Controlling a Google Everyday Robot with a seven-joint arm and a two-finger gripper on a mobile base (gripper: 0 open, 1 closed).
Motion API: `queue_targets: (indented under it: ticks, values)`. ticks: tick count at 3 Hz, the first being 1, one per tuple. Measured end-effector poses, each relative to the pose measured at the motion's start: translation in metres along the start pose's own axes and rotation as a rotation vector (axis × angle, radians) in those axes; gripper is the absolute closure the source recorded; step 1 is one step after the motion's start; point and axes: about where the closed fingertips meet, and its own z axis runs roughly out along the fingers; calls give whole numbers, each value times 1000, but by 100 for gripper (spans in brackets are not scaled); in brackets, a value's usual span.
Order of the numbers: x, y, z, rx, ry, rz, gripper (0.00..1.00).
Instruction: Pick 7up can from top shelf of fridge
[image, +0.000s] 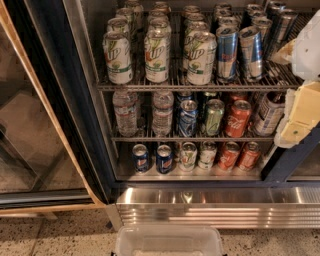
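The fridge (215, 207) stands with its door open. Its top shelf (190, 87) holds three rows of white-and-green 7up cans. The front ones stand at the left (118, 57), middle (157, 56) and right (201, 57), with more behind them. Blue-and-silver Red Bull cans (227, 52) stand to their right. My gripper (296, 117), pale and yellowish, comes in from the right edge. It is in front of the shelves' right end, between the top and middle shelf levels. It is well to the right of the 7up cans and touches none of them.
The glass door (30, 125) hangs open at the left. The middle shelf holds water bottles (125, 112), a Pepsi can (188, 118), a green can (214, 117) and a Coke can (237, 118). The bottom shelf holds several cans. A clear plastic bin (167, 241) sits on the floor.
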Motion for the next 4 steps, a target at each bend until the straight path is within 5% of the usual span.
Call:
queue_targets:
  ticks: [2, 4]
  values:
    - [-12, -5, 6, 28, -38, -20, 0]
    - [-71, -9, 35, 128, -296, -94, 0]
